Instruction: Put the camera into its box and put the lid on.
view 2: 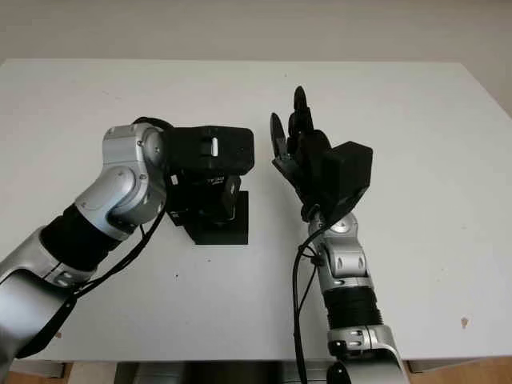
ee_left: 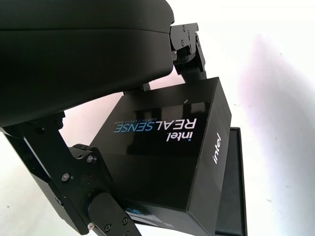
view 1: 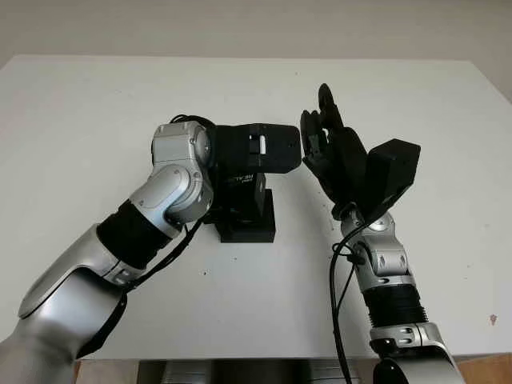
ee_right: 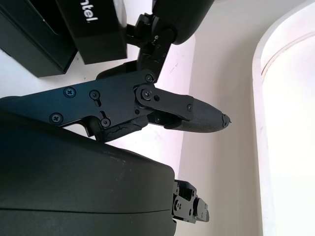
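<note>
1. Black fingers of the left hand (view 1: 240, 172) are clamped on the lid (ee_left: 167, 157), held just above the box (view 1: 250, 224) near the table's (view 1: 96, 104) middle.
2. The right hand (view 1: 324, 148) hovers beside, released and holding nothing.
3. The lid-closing step seems in hand; next the lid needs squaring and lowering.

Left hand (view 1: 240, 172) hides part of the box (view 1: 248, 228).

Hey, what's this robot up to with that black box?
Its left hand grips a black lid printed "intel REALSENSE" and holds it just above the open black box on the white table. The lid is not seated yet. The right hand is open, raised beside the box, holding nothing.
</note>
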Robot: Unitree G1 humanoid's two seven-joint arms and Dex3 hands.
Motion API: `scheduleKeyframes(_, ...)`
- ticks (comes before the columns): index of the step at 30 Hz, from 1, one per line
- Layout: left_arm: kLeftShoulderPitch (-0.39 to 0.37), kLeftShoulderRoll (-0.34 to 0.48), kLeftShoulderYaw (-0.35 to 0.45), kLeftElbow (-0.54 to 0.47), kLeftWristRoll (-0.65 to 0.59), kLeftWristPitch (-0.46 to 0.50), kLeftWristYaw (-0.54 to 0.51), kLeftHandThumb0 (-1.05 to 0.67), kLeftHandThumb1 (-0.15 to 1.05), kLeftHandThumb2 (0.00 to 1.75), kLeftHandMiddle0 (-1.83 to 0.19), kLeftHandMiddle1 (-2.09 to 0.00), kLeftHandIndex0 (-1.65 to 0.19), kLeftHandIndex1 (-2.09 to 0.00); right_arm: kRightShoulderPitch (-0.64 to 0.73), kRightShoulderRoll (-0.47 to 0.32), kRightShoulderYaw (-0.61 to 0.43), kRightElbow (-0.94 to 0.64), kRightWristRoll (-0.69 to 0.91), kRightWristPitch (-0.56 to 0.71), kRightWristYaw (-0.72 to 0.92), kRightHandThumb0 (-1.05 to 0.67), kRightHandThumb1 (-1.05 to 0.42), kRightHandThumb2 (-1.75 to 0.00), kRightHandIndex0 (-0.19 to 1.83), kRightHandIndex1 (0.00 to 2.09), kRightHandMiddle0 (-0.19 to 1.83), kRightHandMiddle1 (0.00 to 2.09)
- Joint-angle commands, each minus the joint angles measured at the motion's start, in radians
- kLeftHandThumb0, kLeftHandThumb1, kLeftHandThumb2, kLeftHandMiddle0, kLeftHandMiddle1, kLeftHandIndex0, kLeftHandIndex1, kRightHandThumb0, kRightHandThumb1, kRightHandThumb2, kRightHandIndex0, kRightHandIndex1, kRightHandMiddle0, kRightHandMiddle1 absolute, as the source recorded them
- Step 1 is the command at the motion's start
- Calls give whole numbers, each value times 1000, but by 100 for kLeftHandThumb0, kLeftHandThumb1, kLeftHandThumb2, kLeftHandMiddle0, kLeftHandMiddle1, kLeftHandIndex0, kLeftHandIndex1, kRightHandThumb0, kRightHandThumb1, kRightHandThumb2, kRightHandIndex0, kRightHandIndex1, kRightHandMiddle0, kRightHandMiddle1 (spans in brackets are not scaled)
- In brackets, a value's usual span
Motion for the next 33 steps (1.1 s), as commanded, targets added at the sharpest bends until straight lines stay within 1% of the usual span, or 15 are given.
scheduleKeyframes(1,10,-4,-6,1,3,5,6,-23,105,21,-62,-209,14,-122,-13,-4,-8,15,2,-27,6,-59,-105,-59,-19,0,-19,0)
scheduleKeyframes(2,9,-5,-10,5,6,7,4,-22,105,21,-62,-209,17,-129,-15,-5,-8,19,0,-28,4,-59,-105,-59,-19,0,-19,0)
scheduleKeyframes(7,6,-24,-10,25,0,32,5,-17,105,20,-62,-209,19,-104,-24,-4,-12,34,-4,-41,5,-59,-105,-60,-19,0,-19,0)
scheduleKeyframes(9,7,-27,-6,26,-10,31,8,-16,105,22,-58,-209,11,-126,-24,-3,-12,33,-5,-39,3,-59,-105,-60,-19,0,-19,0)
scheduleKeyframes(13,12,-34,-7,34,-20,34,25,-20,105,24,-57,-209,10,-138,-21,2,-19,31,2,-44,-1,-58,-105,-59,-19,0,-19,0)
scheduleKeyframes(16,17,-36,-11,43,-26,28,46,-19,105,21,-61,-209,11,-144,-22,0,-20,40,4,-55,2,-57,-105,-61,-19,0,-19,0)
scheduleKeyframes(18,20,-47,-6,53,-32,38,65,-19,105,20,-64,-209,17,-126,-21,0,-19,38,2,-51,0,-57,-105,-61,-19,0,-19,0)
scheduleKeyframes(20,20,-59,-4,62,-37,49,81,-19,105,22,-63,-209,19,-157,-23,1,-19,38,2,-53,1,-58,-105,-61,-19,0,-19,0)
scheduleKeyframes(23,23,-74,5,71,-54,59,108,-18,105,22,-55,-209,19,-177,-27,1,-18,44,1,-54,-1,-57,-105,-61,-19,0,-19,0)
scheduleKeyframes(24,26,-75,5,70,-60,54,115,-17,105,22,-51,-209,12,-187,-30,1,-18,49,1,-56,0,-57,-105,-62,-19,0,-19,0)
scheduleKeyframes(26,29,-74,-4,70,-66,41,127,-19,105,20,-31,-209,7,-198,-32,1,-17,53,-3,-57,-2,-58,-105,-62,-19,0,-19,0)
scheduleKeyframes(28,36,-73,-8,67,-72,27,138,-20,105,20,-6,-201,11,-193,-35,2,-16,59,-5,-65,-4,-58,-105,-62,-19,0,-19,0)
scheduleKeyframes(31,42,-85,-1,68,-83,44,149,-19,105,22,-12,-206,12,-190,-35,9,-19,60,0,-69,-11,-58,-105,-61,-19,0,-19,0)
scheduleKeyframes(32,42,-90,-4,71,-86,52,150,-18,105,24,-23,-208,16,-158,-34,9,-20,59,1,-66,-13,-58,-105,-61,-19,0,-19,0)
scheduleKeyframes(33,40,-95,-9,76,-87,60,150,-18,105,25,-28,-209,18,-139,-34,9,-20,58,2,-66,-13,-58,-105,-61,-19,0,-19,0)
